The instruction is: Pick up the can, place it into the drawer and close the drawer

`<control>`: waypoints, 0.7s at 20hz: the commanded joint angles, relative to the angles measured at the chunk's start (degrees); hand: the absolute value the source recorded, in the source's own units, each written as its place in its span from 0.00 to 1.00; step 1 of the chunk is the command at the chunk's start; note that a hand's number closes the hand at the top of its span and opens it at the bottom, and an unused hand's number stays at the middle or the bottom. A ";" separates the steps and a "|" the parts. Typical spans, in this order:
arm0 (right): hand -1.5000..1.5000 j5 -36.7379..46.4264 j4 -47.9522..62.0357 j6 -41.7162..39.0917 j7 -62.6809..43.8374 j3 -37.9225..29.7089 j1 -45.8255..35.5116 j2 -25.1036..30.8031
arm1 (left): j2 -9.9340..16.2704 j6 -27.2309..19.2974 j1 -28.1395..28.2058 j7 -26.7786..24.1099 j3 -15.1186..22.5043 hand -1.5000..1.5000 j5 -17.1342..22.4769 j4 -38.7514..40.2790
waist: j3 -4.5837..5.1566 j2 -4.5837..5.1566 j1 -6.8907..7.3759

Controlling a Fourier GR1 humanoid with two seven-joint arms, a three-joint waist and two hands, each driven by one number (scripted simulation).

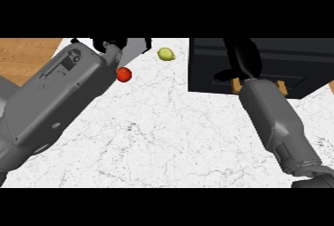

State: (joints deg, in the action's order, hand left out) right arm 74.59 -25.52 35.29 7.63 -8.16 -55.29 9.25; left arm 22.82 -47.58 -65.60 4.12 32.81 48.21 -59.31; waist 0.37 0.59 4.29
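White marble is covering the counter (pixel 163 141), with a wooden strip (pixel 26 55) being seen at its upper left. A black drawer unit (pixel 261 66) is being shown at the upper right, with two wooden handle ends (pixel 282 87) showing below it. The right hand (pixel 241 55) is being held over the drawer, but whether anything is being grasped cannot be told. The left hand (pixel 111 45) is being raised at the upper left; its fingers are mostly hidden. A red fruit (pixel 124 74) and a yellow-green fruit (pixel 166 54) are lying near it. The can is not being seen anywhere
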 commanded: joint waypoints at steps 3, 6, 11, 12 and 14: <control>0.00 -0.24 7.50 5.24 0.22 -2.71 -4.58 2.11 | 2.57 0.47 -0.53 2.94 -0.20 0.00 -0.95 -3.73 | -0.54 1.05 1.11; 0.00 0.52 9.33 4.27 -1.97 -2.77 -9.09 2.10 | 2.56 0.03 2.15 2.27 -0.37 0.00 -1.39 -4.70 | -0.49 1.11 1.37; 0.00 0.00 11.70 2.99 -0.57 -4.02 -11.67 6.26 | 3.90 -0.87 0.76 5.18 -0.66 0.00 -1.66 -7.07 | -0.54 1.13 1.74; 0.00 0.92 12.63 1.95 -2.69 -3.48 -13.46 5.53 | 3.02 0.17 2.35 3.60 0.04 0.00 -2.09 -6.85 | -0.49 1.61 2.44; 0.00 0.31 12.85 3.10 -3.31 -4.27 -13.63 5.39 | 4.71 0.57 1.43 5.40 -0.52 0.00 -1.69 -8.54 | -0.52 1.48 2.95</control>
State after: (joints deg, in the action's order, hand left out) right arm 75.44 -12.99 37.22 6.90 -11.04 -65.11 13.15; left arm 26.09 -47.74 -64.04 8.16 32.57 46.50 -65.90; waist -0.46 2.35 6.14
